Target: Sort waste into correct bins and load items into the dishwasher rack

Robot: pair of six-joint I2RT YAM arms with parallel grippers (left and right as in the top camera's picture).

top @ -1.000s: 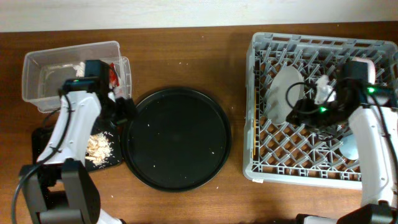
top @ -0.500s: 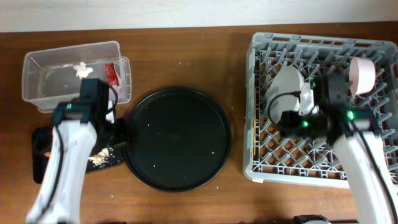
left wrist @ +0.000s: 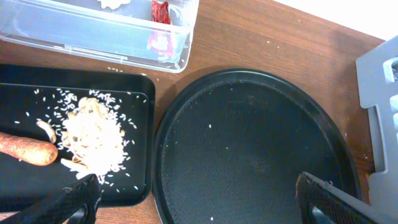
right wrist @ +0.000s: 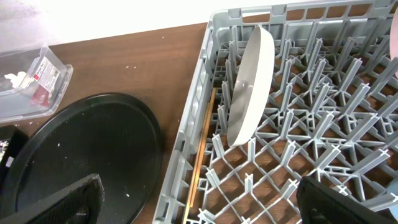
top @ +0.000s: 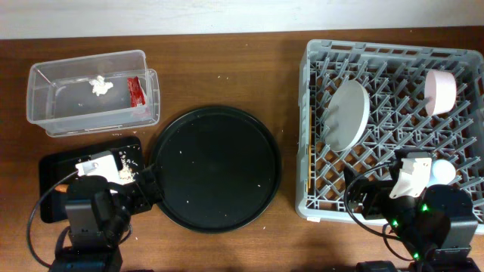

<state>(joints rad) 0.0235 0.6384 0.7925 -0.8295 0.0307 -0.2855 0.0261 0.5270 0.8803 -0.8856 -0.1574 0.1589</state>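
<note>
The clear tub (top: 53,113) at the back left holds the white tissue (top: 98,85) and the red wrapper (top: 136,89). The shallow black tray (left wrist: 37,87) holds the beige scraps (left wrist: 93,140) and the carrot (left wrist: 25,148). The grey rack (top: 386,47) holds the plate (top: 349,113) on edge, the bowl (top: 440,91), the blue cup (top: 444,172) and the chopsticks (right wrist: 202,162) along its left wall. My left gripper (left wrist: 199,208) is open and empty above the round tray's left rim. My right gripper (right wrist: 199,205) is open and empty above the rack's front left corner.
A large round black tray (top: 215,166) with a few crumbs lies mid-table between the bins and the rack. Both arms sit at the table's front edge, the left (top: 91,211) by the black tray and the right (top: 423,219) at the rack's front.
Both arms have drawn back to the front edge. The left one left the tub. The right one left the middle of the rack, uncovering the plate and bowl.
</note>
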